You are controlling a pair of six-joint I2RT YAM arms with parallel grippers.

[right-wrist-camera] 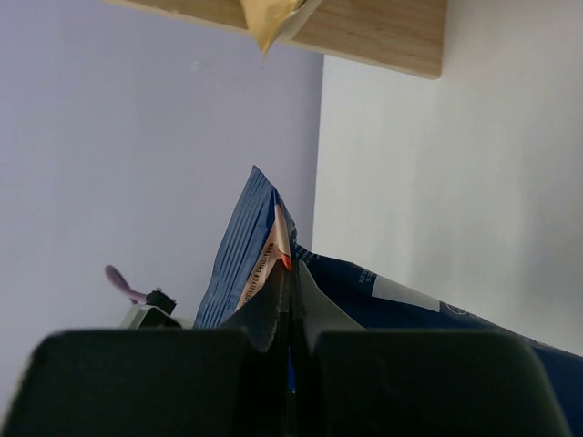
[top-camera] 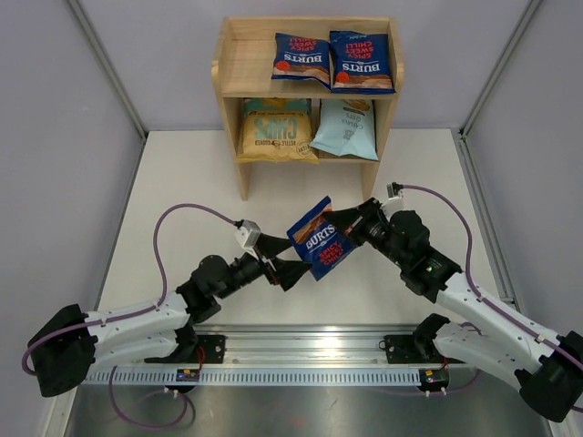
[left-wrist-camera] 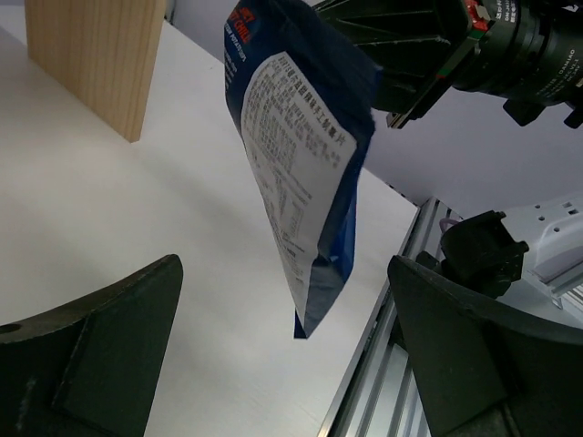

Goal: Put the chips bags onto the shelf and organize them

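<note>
Tabletop (top-camera: pixel 182 182): white, shelf (top-camera: pixel 235 127) at its far edge.
Shelf tiers: four chips bags (top-camera: pixel 302 59), two on each.
Right jaws: pinching fifth Burts bag (top-camera: pixel 321 244) by its top, midair.
Left jaws: spread wide around it, apart.

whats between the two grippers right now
A dark blue Burts bag, pinched by the right gripper, hanging just ahead of the open left gripper; the top view shows it.

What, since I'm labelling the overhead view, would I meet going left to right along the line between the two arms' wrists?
Left arm's open black fingers → dark blue crinkly "Burts" chips bag, held in the air → right arm's black fingers, shut on the bag's top edge.
</note>
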